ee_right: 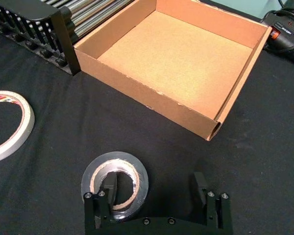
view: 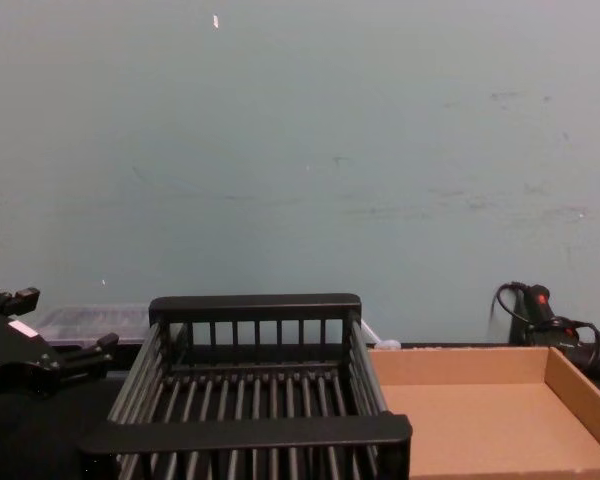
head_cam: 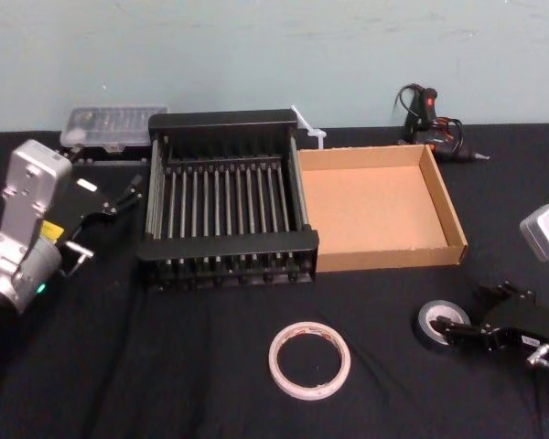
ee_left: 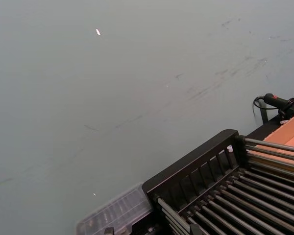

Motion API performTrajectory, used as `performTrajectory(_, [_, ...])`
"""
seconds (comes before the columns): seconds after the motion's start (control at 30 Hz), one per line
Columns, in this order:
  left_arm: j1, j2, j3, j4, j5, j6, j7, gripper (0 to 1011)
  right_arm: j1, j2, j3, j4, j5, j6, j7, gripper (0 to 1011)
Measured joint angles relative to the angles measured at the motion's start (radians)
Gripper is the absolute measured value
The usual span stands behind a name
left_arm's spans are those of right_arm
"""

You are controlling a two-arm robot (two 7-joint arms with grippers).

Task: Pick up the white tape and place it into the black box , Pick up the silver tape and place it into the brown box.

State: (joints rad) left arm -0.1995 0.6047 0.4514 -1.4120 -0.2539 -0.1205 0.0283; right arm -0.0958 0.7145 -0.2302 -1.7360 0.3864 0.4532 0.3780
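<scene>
The silver tape (head_cam: 436, 322) lies flat on the black cloth at the front right, in front of the brown box (head_cam: 393, 256). My right gripper (head_cam: 464, 331) is down at it and open. In the right wrist view one finger (ee_right: 107, 188) stands inside the hole of the silver tape (ee_right: 137, 171), and the other finger (ee_right: 201, 186) is well clear of the roll. The white tape (head_cam: 309, 359) lies flat at the front centre, before the black box (head_cam: 224, 245). Beside the black box's left wall my left gripper (head_cam: 114, 219) hangs open and holds nothing.
A clear plastic case (head_cam: 110, 123) sits left of the black box's back end. A black and red corded tool (head_cam: 430, 119) lies at the back right, and a white strip (head_cam: 309, 128) sticks up between the boxes. Bare black cloth lies between the two tapes.
</scene>
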Motion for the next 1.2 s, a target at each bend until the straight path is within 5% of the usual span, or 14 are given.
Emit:
performTrajectory(0.3, [0.000,0.000,0.000,0.000,0.000,0.000,0.000,1001,0.000,0.001,0.000,-0.001,0.000,0.000,-0.001,787])
performTrajectory(0.9, [0.000,0.000,0.000,0.000,0.000,0.000,0.000,1001,0.000,0.000,0.000,0.000,0.001,0.000,-0.001,191])
performTrajectory(1.2, [0.000,0.000,0.000,0.000,0.000,0.000,0.000,1001,0.000,0.001,0.000,0.000,0.001,0.000,-0.001,158])
